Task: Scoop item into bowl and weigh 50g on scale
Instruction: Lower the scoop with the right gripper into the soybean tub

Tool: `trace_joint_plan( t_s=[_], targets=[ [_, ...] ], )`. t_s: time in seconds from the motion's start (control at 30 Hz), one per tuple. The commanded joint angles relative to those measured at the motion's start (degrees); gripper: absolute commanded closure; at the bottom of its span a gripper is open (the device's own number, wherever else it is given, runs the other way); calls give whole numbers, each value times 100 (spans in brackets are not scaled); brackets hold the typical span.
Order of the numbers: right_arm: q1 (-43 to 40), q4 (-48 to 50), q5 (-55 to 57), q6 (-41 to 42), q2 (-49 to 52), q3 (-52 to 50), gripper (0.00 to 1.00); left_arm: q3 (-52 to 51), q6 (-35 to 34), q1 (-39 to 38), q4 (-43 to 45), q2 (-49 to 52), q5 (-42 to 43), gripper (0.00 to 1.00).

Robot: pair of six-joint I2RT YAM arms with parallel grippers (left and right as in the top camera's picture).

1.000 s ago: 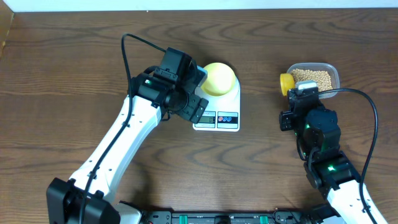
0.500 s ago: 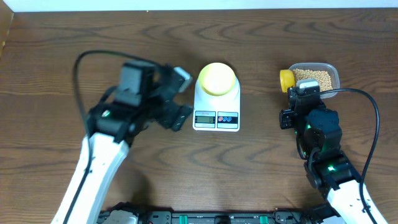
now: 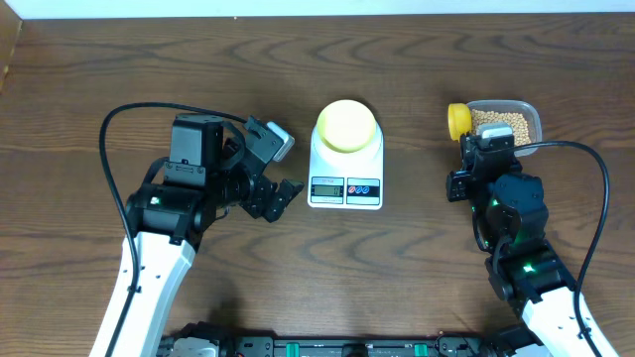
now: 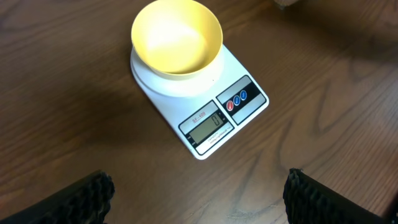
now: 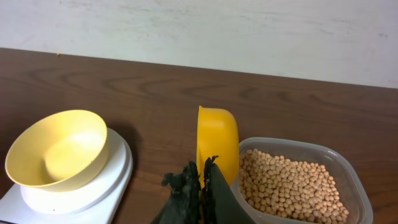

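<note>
Your left gripper (image 3: 286,167) gapes wide at the 9 o'clock of the scale (image 3: 345,169), which carries the bowl (image 3: 346,125), while your right gripper (image 5: 200,179) pinches the yellow scoop (image 5: 217,140) beside the beans (image 5: 289,186) at 3 o'clock.

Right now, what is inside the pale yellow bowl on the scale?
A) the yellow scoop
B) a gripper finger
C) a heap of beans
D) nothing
D: in the left wrist view the bowl on the scale is bare inside; the beans lie in the clear tub.
</note>
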Motion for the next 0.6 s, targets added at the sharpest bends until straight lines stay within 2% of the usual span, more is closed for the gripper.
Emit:
trace_joint_plan(
  t_s=[0.0, 0.2, 0.4, 0.57],
  targets=[
    [-13, 17, 48, 35, -46, 94, 99, -28, 76, -17, 22, 52, 133, 11],
    [-11, 20, 46, -59, -46, 94, 99, -28, 76, -17, 22, 52, 133, 11],
    [-240, -160, -15, 699, -42, 98, 99, -28, 76, -17, 22, 52, 133, 11],
    [-774, -461, -787, 1014, -35, 232, 99, -28, 76, -17, 22, 52, 133, 11]
  ],
)
